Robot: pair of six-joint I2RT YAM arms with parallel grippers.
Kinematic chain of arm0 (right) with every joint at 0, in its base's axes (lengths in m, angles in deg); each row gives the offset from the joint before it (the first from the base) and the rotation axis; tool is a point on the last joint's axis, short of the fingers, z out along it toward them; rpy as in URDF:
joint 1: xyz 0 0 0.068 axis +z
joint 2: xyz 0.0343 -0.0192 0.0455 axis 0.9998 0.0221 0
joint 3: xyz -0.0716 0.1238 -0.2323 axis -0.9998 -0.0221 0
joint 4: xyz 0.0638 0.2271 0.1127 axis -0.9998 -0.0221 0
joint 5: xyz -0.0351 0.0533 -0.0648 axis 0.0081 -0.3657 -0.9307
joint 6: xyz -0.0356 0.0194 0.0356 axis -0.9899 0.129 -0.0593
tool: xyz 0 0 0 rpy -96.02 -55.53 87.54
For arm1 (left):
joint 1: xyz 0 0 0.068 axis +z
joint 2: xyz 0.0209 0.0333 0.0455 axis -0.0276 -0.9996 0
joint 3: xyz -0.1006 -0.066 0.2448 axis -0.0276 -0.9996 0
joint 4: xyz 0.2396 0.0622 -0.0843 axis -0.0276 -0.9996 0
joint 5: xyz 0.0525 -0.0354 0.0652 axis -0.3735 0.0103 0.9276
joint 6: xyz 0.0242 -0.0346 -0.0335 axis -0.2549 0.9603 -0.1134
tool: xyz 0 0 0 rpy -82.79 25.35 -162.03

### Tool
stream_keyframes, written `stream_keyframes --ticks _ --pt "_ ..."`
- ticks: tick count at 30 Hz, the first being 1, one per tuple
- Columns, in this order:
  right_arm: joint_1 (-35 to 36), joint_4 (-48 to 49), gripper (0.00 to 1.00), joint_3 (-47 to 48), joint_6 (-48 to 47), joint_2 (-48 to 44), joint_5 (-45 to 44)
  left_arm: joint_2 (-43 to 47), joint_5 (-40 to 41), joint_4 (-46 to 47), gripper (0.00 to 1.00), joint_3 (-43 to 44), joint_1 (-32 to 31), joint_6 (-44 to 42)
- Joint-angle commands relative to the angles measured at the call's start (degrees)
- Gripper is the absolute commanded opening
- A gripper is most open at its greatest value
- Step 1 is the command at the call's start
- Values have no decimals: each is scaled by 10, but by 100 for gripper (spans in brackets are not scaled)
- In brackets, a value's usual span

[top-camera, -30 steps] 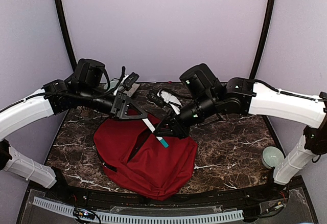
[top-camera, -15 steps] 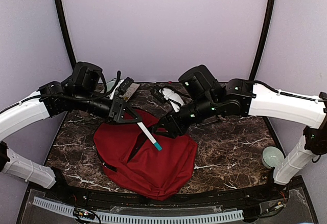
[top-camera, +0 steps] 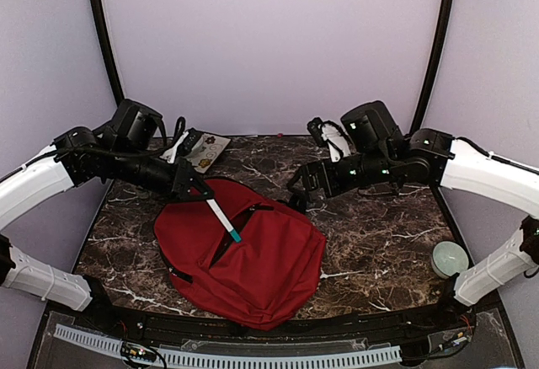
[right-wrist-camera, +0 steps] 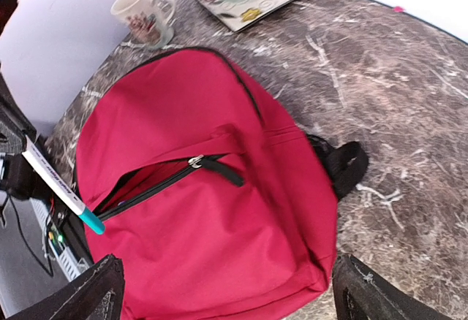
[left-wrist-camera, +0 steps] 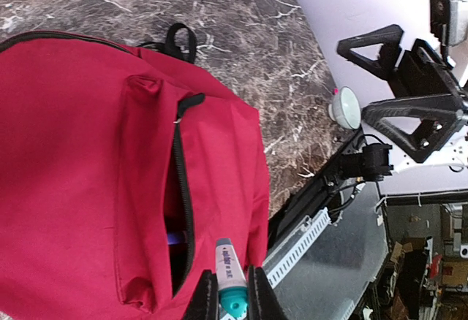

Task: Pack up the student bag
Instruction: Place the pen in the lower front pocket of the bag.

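1. The left gripper point(left-wrist-camera: 230, 299) pinches a white marker point(left-wrist-camera: 227, 261) (teal-capped), its tip near the unzipped front pocket point(left-wrist-camera: 181, 218) of the student bag point(left-wrist-camera: 88, 152), which lies flat on the table point(top-camera: 379, 243).
2. It should align the marker with the slit, lower it inside, then release.
3. The right gripper point(right-wrist-camera: 227, 291), spread wide, hovers beyond the bag's far edge.
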Motion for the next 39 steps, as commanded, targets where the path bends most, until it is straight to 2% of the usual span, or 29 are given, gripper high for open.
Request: stream_keyframes --ticks 1,8,23,39 --pt "-15 31 100 -20 34 -17 -9 -9 54 -40 0 30 4 -14" --pt "-20 34 97 -28 45 -11 3 -21 100 -62 0 45 5 -20" --pt "-22 43 96 -32 41 -2 22 -9 84 -21 0 -14 5 11" --pt "-29 44 95 -47 43 2 36 7 30 83 0 -108 5 84"
